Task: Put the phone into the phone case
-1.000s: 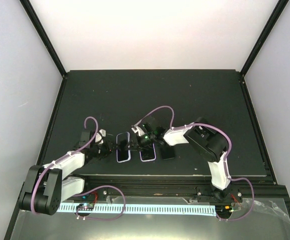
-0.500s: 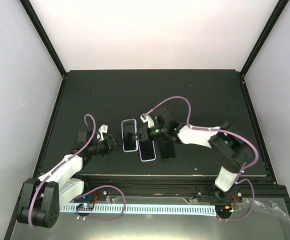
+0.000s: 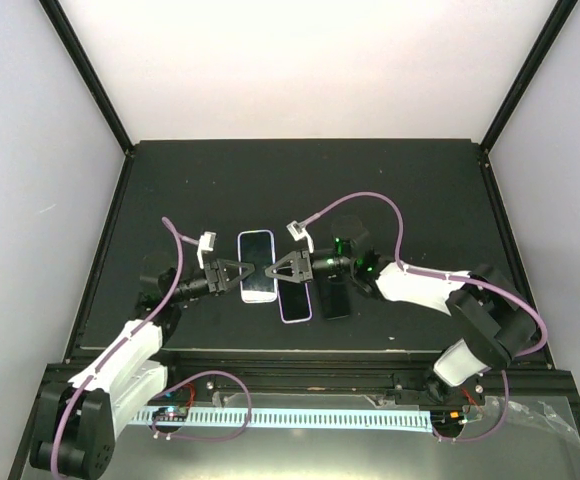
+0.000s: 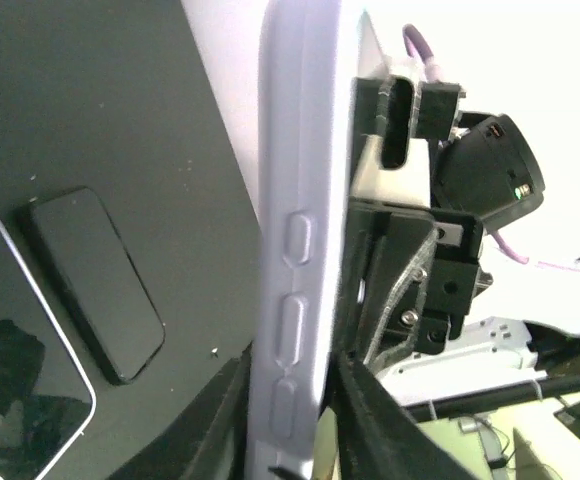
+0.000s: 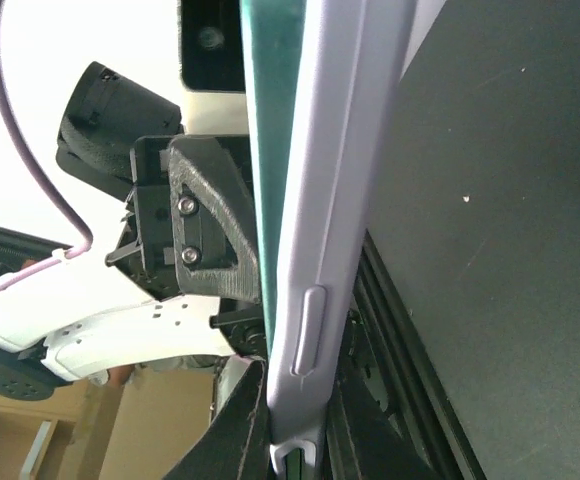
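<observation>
- The lavender phone case (image 3: 257,258) is held off the bench (image 3: 390,190) near its middle, pinched at both long edges.
- The left end effector (image 3: 238,274) grips it from 9 o'clock, and the right end effector (image 3: 273,271) is clamped on it from 3 o'clock.
- A black phone (image 3: 335,300) lies flat at the case's 4 o'clock, with a lavender-rimmed handset (image 3: 295,303) lying between them.

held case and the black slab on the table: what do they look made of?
The case: pale lavender, matte, with moulded button bumps along its edge. It looks like soft plastic or silicone, can't tell which. The black slab: matte black, rounded corners, faint sheen along its side. Probably plastic or something rubbery, the look leaves it open.
</observation>
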Robot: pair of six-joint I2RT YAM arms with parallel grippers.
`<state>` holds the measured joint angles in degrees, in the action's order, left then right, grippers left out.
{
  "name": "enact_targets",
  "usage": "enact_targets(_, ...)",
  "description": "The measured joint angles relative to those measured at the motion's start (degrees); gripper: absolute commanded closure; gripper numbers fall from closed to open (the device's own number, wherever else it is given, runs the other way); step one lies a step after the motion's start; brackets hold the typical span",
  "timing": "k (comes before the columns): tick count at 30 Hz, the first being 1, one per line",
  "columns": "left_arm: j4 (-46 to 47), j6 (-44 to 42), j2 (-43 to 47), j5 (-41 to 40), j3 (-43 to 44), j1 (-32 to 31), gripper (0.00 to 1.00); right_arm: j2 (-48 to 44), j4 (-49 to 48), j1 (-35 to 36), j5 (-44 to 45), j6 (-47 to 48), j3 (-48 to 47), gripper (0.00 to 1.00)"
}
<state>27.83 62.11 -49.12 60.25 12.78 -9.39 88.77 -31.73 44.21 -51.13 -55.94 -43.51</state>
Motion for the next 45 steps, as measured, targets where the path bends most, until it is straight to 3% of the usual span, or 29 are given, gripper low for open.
enact_targets(3,4.1,2.1,0.0,0.8,-0.4,-0.9,0.98,0.0,0.0,-0.3,-1.7,-0.8,0.0,0.84)
enact_targets(9,9.3,6.3,0.0,0.7,-1.0,-2.0,0.99,-2.7,0.5,-0.2,-1.5,-1.0,1.1,0.56)
enact_targets(15,10.7,8.0,0.8,-1.7,-1.1,-2.8,0.99,-5.3,-5.2,0.5,-1.0,-6.3,8.3,0.52)
enact_targets(17,11.6,8.3,1.0,-2.4,-1.1,-2.8,0.98,-5.2,-5.9,1.0,-0.7,-7.7,9.6,0.56)
enact_targets(20,12.5,8.5,1.1,-3.3,-1.1,-3.0,0.98,-5.2,-7.4,2.0,-0.5,-9.2,10.1,0.69)
enact_targets(26,12.7,8.5,1.1,-4.0,-1.1,-3.1,0.99,-5.7,-10.1,2.5,-0.3,-11.1,10.2,0.70)
enact_targets(31,12.9,8.4,1.6,-4.5,-1.0,-3.5,0.98,-6.2,-10.4,2.5,0.3,-12.3,10.4,0.94)
enact_targets(35,8.3,6.3,3.1,-4.7,-0.1,-3.5,0.98,-6.5,-10.8,2.5,1.0,-11.9,10.9,0.95)
enact_targets(37,5.6,4.7,4.2,-4.7,0.5,-3.5,0.98,-7.0,-10.3,2.7,1.3,-11.2,11.1,0.86)
enact_targets(42,2.5,1.9,6.8,-3.5,1.0,-4.0,0.99,-10.9,-3.7,2.8,3.1,-6.7,10.6,0.51)
enact_targets(45,1.2,0.9,8.2,-1.5,1.0,-4.1,0.99,-14.3,0.7,2.5,5.1,-3.6,9.1,0.42)
